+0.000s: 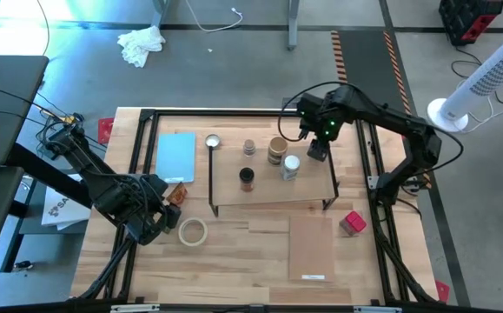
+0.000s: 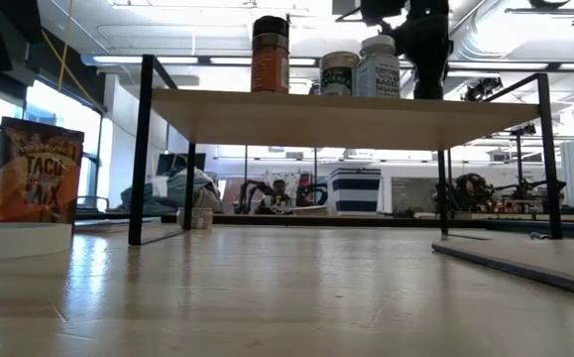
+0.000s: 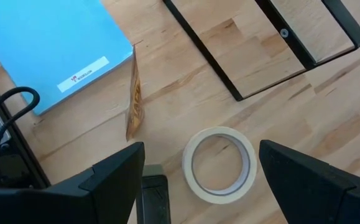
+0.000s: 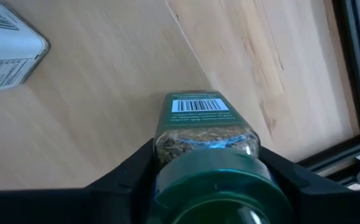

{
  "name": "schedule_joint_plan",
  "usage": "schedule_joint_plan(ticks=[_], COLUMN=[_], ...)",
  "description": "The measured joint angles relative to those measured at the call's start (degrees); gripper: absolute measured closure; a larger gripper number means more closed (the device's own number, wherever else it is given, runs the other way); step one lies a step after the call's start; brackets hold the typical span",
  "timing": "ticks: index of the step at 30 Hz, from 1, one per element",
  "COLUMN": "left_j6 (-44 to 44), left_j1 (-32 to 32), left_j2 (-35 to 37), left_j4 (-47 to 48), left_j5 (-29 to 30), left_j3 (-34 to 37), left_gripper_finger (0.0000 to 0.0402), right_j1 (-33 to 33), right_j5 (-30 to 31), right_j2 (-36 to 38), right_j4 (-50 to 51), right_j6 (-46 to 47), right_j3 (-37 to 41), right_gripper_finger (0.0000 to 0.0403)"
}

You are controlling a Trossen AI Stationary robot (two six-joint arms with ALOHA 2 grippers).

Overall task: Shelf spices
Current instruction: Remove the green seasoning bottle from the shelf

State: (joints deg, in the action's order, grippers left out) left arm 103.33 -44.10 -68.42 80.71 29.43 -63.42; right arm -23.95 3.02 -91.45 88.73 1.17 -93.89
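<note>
Though base hidden, right gripper (image 4: 207,171) apparently clamps green-lidded jar (image 4: 206,140) on shelf (image 1: 268,193); left gripper (image 3: 201,174) open.

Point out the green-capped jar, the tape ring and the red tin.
green-capped jar (image 4: 220,180): right wrist view, on its green cap.
tape ring (image 3: 219,164): left wrist view, on the ring's near rim.
red tin (image 1: 353,223): high view, on its top face.

Wooden table (image 1: 251,261), shelf (image 1: 268,196), tape ring (image 1: 193,231), blue pad (image 1: 176,156)

A white tape ring (image 3: 219,165) lies on the bench (image 3: 329,118) below and a little ahead of the left end effector's (image 3: 207,186) spread fingers, near a light-blue pad (image 3: 49,50).
</note>
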Motion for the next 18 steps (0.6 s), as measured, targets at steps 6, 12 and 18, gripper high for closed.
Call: schedule_joint_plan(ticks=[6, 12, 18], left_j6=[-0.1, -0.1, -0.1], left_j1=[0.0, 0.0, 0.0], left_j2=[0.0, 0.0, 0.0], left_j4=[0.6, 0.6, 0.5], left_j5=[0.2, 0.3, 0.3], left_j3=[0.0, 0.0, 0.0], left_gripper_finger=[0.0088, 0.0088, 0.0088], right_j1=[-0.1, -0.2, -0.9], right_j5=[4.3, 8.3, 12.2], right_j2=[4.1, 9.7, 15.3], right_j4=[1.5, 1.5, 1.4], right_j6=[0.4, 6.8, 17.0], right_j3=[-3.2, -9.2, -7.9], right_gripper_finger=[0.0219, 0.0219, 0.0219])
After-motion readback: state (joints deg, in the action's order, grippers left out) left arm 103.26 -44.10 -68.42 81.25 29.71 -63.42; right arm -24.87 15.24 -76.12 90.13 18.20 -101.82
